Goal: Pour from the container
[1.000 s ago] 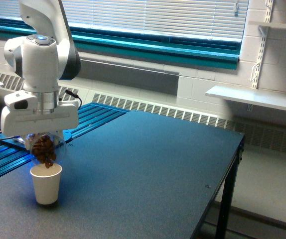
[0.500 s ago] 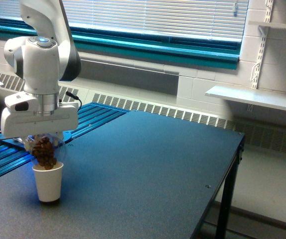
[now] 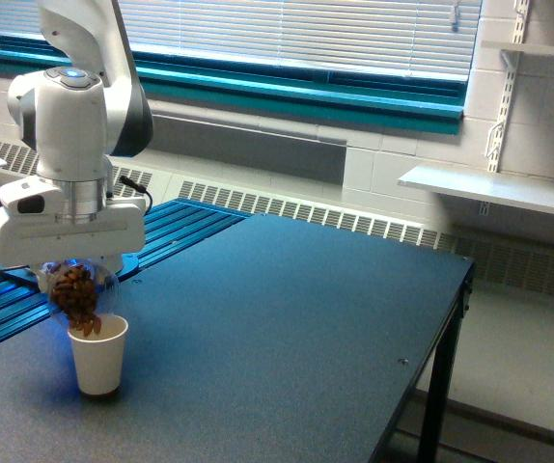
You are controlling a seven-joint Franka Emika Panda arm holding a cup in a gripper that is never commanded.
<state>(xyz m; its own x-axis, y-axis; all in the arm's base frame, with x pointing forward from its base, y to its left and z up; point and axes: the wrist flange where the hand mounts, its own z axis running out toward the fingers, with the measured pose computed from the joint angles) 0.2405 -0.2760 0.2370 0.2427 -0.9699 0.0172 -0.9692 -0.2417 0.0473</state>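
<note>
Near the exterior view's left edge: the arm hangs over a dark table (image 3: 306,318).
Gripper (image 3: 72,275): pointing sideways, its white body hiding the fingers; jaws pinching the container, though the contact itself is mostly hidden.
Container (image 3: 79,292): clear and rounded, tipped mouth-down, held off the table just above the paper cup.
Contents (image 3: 76,294): brown pieces bunched at the mouth, some just at the cup's rim.
Paper cup (image 3: 98,356): white, upright on the table, directly under the container.
</note>
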